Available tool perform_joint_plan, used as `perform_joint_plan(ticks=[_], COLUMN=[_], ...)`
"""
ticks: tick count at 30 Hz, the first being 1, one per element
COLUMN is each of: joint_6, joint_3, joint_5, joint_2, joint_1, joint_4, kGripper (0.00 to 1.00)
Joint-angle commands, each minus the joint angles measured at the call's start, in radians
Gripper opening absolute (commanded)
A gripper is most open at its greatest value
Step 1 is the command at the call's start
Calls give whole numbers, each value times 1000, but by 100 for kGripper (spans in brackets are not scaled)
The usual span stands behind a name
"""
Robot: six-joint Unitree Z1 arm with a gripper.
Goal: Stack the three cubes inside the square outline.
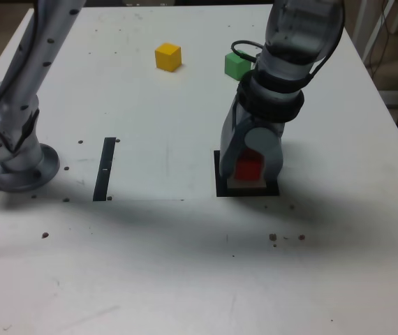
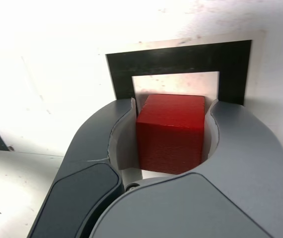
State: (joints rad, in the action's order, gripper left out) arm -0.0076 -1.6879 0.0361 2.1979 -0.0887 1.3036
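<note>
While gripper (image 1: 249, 169) sits low: jaws closed on red cube (image 2: 171, 133).
Relation: cube directly over square outline (image 2: 181, 59) centre, frame lower right; contact unclear.

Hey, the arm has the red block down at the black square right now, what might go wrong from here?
1. The small matte red cube sits between the gripper fingers over the flat black square outline; opening unevenly might nudge it onto the border.
2. Lifting away, the arm could brush the small matte green cube just behind it in the exterior view.
</note>
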Motion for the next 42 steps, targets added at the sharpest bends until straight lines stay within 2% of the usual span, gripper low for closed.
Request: perform_joint_plan(ticks=[1, 5, 10, 13, 22, 29, 34, 42], joint_6=[1, 2, 3, 3, 1, -20, -56, -101], joint_3=[-3, -1, 7, 10, 19, 11, 5, -31], joint_5=[2, 1, 0, 1, 6, 29, 41, 45], joint_2=[4, -4, -26, -31, -80, -113, -144, -215], joint_1=[1, 1, 1, 1, -5, -24, -60, -128], joint_4=[-2, 0, 6, 9, 10, 33, 70, 178], kGripper=[33, 46, 83, 98, 100, 100, 100, 100])
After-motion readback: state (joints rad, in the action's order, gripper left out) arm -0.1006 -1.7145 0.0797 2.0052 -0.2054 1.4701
